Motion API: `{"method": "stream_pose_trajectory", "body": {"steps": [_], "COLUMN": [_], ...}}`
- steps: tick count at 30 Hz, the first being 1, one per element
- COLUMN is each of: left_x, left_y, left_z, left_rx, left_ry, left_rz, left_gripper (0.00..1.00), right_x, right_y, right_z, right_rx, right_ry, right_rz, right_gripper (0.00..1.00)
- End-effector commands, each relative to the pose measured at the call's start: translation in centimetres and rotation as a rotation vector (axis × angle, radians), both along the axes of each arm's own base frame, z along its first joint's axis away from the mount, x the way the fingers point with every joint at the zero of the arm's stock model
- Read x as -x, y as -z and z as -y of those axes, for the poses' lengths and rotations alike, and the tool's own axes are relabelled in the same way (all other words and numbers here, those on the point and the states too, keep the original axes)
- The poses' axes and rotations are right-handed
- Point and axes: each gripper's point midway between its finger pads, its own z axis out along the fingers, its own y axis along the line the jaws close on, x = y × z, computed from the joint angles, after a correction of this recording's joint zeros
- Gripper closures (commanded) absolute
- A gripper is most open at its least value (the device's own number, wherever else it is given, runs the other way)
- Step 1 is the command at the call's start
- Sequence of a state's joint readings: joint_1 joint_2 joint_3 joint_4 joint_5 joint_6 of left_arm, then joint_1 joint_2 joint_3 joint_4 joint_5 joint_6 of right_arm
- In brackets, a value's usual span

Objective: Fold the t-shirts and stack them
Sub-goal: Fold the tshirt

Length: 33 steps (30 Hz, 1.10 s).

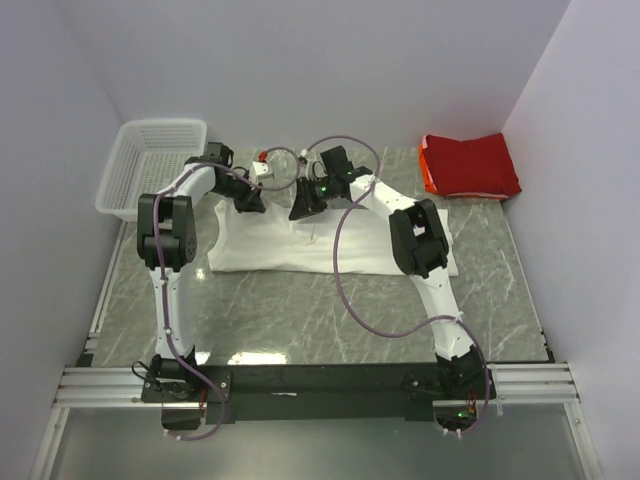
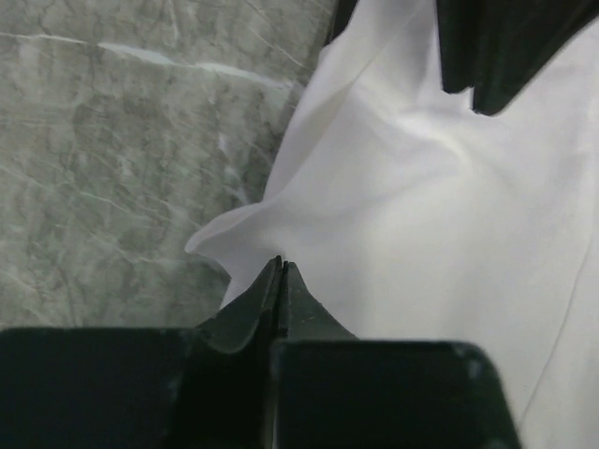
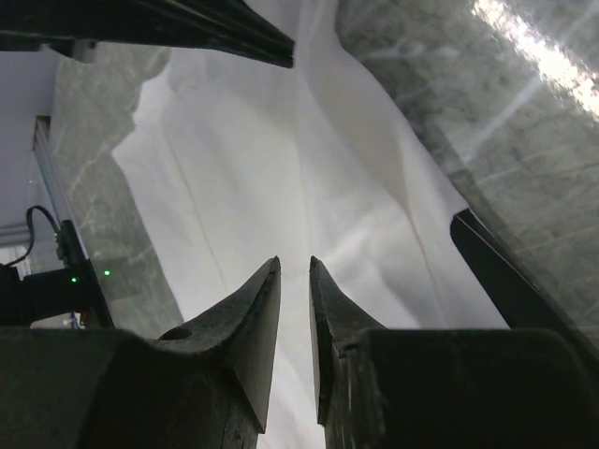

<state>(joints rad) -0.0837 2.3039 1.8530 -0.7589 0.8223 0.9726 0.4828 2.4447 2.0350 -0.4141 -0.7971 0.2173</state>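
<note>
Top external view: the white t-shirt (image 1: 285,255) lies spread on the middle of the grey marbled worktop (image 1: 300,325), its far edge bunched where both arms reach in over it. The red t-shirt (image 1: 470,165) sits folded in the far right corner of the worktop, well apart from the white one, with an orange edge showing along its left side. A white mesh basket (image 1: 150,165) stands at the far left corner, partly over the worktop's edge. The left end effector (image 1: 250,203) is down at the far left part of the white t-shirt, and the right end effector (image 1: 303,208) is just beside it, towards the middle of that same far edge. From the left wrist, the left end effector (image 2: 279,271) has its two fingers pressed together with no gap, and the white t-shirt (image 2: 421,262) puckers up to the tips, so it is pinching the cloth near its edge, with bare worktop (image 2: 112,168) to the left. From the right wrist, the right end effector (image 3: 295,281) stands narrow, a slim gap between its fingers (image 3: 257,318), pointing over the white t-shirt (image 3: 281,159); nothing is seen clamped in that gap
</note>
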Motion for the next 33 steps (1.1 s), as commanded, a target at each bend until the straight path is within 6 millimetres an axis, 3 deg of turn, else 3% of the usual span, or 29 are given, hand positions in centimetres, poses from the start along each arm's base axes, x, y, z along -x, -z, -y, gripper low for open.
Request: {"method": "stream_pose_trajectory", "body": {"steps": [1, 3, 4, 6, 11, 22, 33], "left_x": [-0.1, -0.4, -0.6, -0.9, -1.8, -3.4, -2.0], "left_y": [-4.5, -5.2, -5.4, -5.8, -6.6, -4.5, -2.9], "left_z": [0.2, -0.1, -0.1, -0.4, -0.3, 0.4, 1.8], "left_rx": [0.047, 0.069, 0.071, 0.069, 0.066, 0.048, 0.032], "left_ry": [-0.003, -0.01, -0.011, 0.007, 0.081, 0.15, 0.214], "left_rz": [0.088, 0.119, 0.131, 0.164, 0.266, 0.299, 0.273], "left_gripper": [0.83, 0.63, 0.47, 0.41, 0.43, 0.49, 0.57], "right_x": [-0.6, -0.5, -0.4, -0.4, -0.6, -1.3, -1.4], "right_y": [-0.3, 0.1, 0.2, 0.5, 0.6, 1.8, 3.0], "right_z": [0.2, 0.4, 0.4, 0.6, 0.7, 1.4, 2.0], "right_rx": [0.027, 0.034, 0.038, 0.046, 0.049, 0.079, 0.124], "right_ry": [-0.01, -0.012, -0.013, -0.01, 0.0, 0.016, 0.015], "right_rz": [0.055, 0.051, 0.052, 0.045, 0.046, 0.037, 0.027], "right_gripper": [0.75, 0.75, 0.75, 0.75, 0.75, 0.76, 0.76]}}
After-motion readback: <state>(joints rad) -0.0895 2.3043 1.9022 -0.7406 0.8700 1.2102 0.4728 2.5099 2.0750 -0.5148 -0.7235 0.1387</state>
